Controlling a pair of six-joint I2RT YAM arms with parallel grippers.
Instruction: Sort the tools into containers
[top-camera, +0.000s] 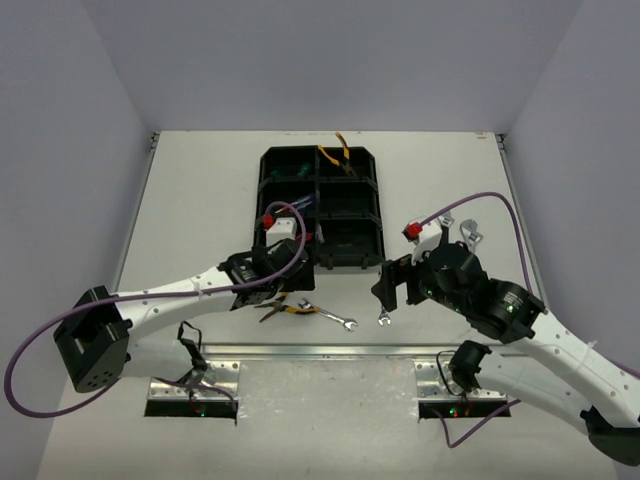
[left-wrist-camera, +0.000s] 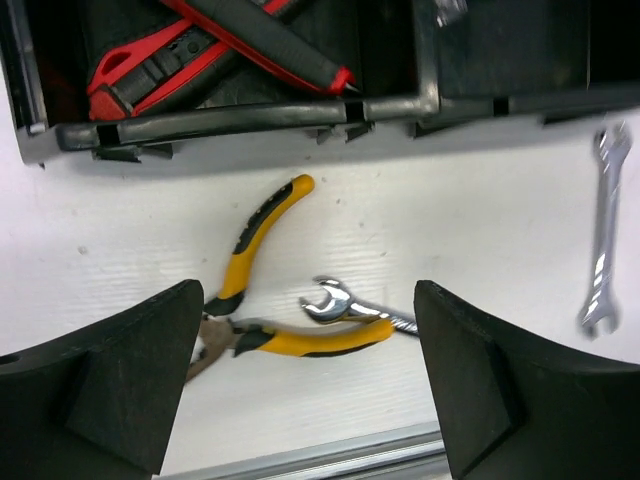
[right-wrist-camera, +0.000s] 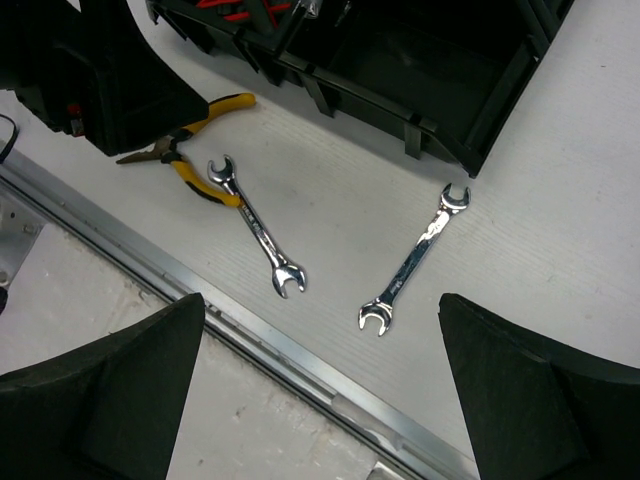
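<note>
Hovering close to the near edge of the bench (top-camera: 190, 190), just before the organizer tray (left-wrist-camera: 250, 118), the left pincer (left-wrist-camera: 308, 330) gapes wide over the yellow-handled pliers (left-wrist-camera: 262, 215), gripping nothing. Their black-trimmed handles lie splayed, and a shiny silver wrench (left-wrist-camera: 345, 308) rests against one. Closing here would catch only air, well above the tools. Rightwards a second wrench (right-wrist-camera: 415, 258) lies apart, beneath the right pincer (right-wrist-camera: 320, 310), likewise wide and empty.

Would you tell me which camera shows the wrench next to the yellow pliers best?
The right wrist view: the wrench lies whole and close. The left wrist view shows only one head, the rest behind the left gripper; the top view shows it tiny.
</note>
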